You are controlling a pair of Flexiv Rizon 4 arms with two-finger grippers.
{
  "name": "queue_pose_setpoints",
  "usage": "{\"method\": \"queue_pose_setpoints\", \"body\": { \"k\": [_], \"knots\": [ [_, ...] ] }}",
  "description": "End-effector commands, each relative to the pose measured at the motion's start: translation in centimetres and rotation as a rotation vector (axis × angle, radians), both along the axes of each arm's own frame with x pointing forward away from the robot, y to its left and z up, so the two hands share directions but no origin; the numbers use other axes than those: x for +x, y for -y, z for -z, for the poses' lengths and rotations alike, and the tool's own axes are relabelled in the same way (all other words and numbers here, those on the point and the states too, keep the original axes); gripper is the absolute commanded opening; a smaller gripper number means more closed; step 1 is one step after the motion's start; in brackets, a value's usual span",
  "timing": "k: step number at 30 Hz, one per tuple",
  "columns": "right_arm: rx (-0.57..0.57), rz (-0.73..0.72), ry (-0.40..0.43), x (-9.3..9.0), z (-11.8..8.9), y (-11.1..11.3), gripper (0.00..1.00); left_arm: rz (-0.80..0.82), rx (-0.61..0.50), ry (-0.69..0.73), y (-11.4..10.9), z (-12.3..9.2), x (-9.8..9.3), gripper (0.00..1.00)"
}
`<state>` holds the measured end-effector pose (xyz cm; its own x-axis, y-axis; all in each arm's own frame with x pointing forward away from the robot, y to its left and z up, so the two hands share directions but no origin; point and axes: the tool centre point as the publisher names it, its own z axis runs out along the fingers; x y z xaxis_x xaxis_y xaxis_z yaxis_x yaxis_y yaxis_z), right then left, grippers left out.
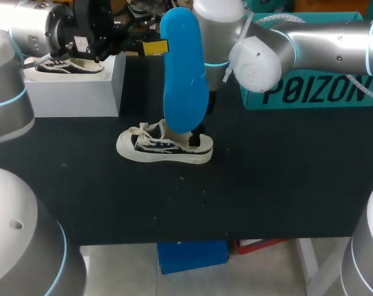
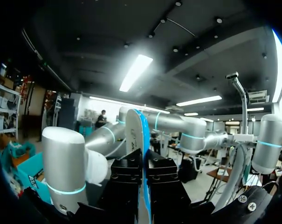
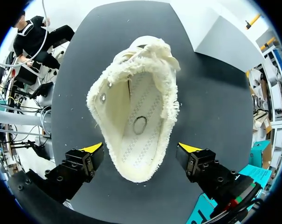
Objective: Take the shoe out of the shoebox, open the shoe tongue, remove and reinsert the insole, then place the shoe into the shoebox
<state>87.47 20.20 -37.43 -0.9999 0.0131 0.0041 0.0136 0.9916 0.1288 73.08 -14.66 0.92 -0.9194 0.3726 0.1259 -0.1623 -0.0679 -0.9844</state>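
One shoe (image 1: 163,148) stands on the black table (image 1: 266,185), directly under the right gripper (image 3: 141,149), whose fingers are spread wide and clear of it. The left gripper (image 2: 144,161) clamps one blue insole (image 1: 183,74) upright above the shoe. A second shoe (image 1: 69,65) lies in the white box (image 1: 75,92). One teal box (image 1: 309,95) stands opposite.

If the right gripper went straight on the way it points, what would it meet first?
The shoe. The right gripper points down at it, jaws open either side of its heel opening; how far above it hangs is unclear.
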Motion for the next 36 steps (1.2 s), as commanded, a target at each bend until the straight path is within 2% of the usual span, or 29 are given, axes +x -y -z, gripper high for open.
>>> {"method": "queue_pose_setpoints", "body": {
  "k": [1, 13, 22, 23, 26, 36],
  "knots": [
    [-0.006, 0.003, 0.000, -0.2, -0.1, -0.1, 1.00, -0.003, 0.000, 0.000, 0.1, 0.1, 0.0, 0.00],
    [0.019, 0.018, 0.018, -1.2, 0.0, 0.4, 1.00, -0.003, 0.000, 0.000, 0.1, 0.1, 0.0, 0.00],
    [0.183, 0.036, 0.093, -1.5, 0.3, 0.8, 1.00, -0.003, 0.000, 0.000, 0.1, 0.1, 0.0, 0.00],
    [0.238, 0.035, 0.111, -1.4, 0.4, 1.0, 1.00, -0.003, 0.000, 0.000, 0.1, 0.1, 0.0, 0.00],
    [0.299, 0.049, 0.132, -1.4, 0.4, 1.2, 1.00, -0.003, 0.000, 0.000, 0.1, 0.1, 0.0, 0.00],
    [0.427, 0.063, 0.175, -1.2, 0.8, 1.8, 1.00, -0.003, 0.000, 0.000, 0.1, 0.1, 0.0, 0.00]
  ]
}}
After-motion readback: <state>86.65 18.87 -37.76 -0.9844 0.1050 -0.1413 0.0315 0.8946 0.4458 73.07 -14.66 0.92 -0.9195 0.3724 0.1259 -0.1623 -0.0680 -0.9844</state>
